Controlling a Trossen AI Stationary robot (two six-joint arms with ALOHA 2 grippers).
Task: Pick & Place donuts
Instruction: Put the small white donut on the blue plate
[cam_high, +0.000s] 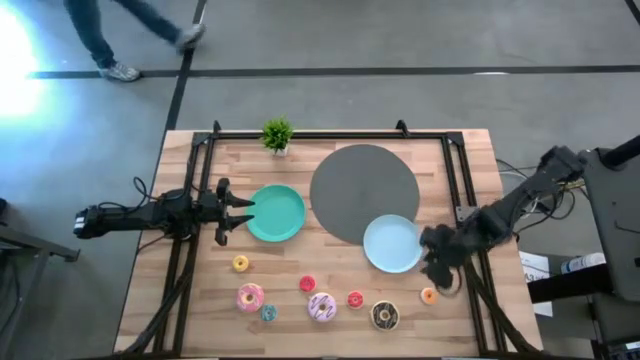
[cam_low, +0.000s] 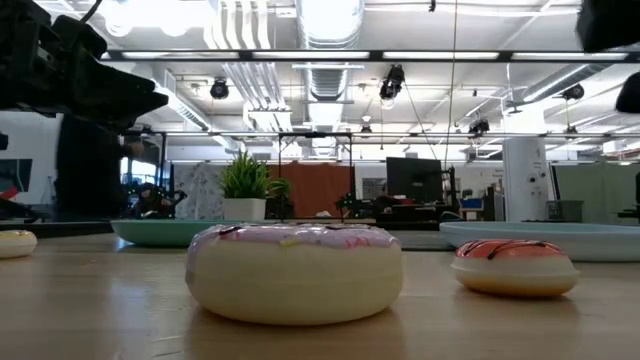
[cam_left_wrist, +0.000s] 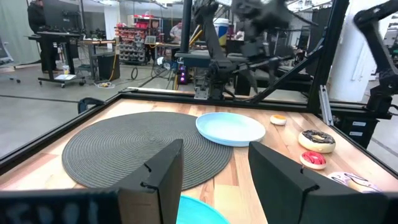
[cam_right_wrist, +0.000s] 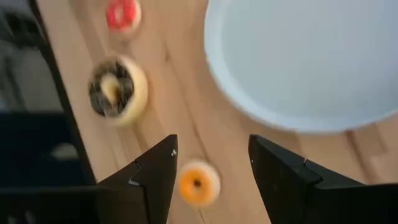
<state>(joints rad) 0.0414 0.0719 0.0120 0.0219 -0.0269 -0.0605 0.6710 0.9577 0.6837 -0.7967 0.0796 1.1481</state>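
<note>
Several toy donuts lie flat along the table's near part: yellow (cam_high: 240, 263), pink (cam_high: 250, 297), teal (cam_high: 268, 313), red (cam_high: 307, 284), pink-white sprinkled (cam_high: 321, 306), a second red (cam_high: 355, 299), chocolate (cam_high: 385, 316) and orange (cam_high: 429, 295). My right gripper (cam_high: 440, 268) hangs open above the table, slanting down, beside the light-blue plate (cam_high: 392, 243). In the right wrist view its fingers (cam_right_wrist: 211, 168) frame the orange donut (cam_right_wrist: 199, 183) below without touching it. My left gripper (cam_high: 243, 212) waits open and level at the green plate's (cam_high: 275, 213) left rim.
A round grey mat (cam_high: 364, 192) lies at the table's far middle, its near right edge under the light-blue plate. A small potted plant (cam_high: 277, 134) stands at the far edge. Black frame rails run along the left and right sides. A person walks on the floor beyond the table (cam_high: 110, 35).
</note>
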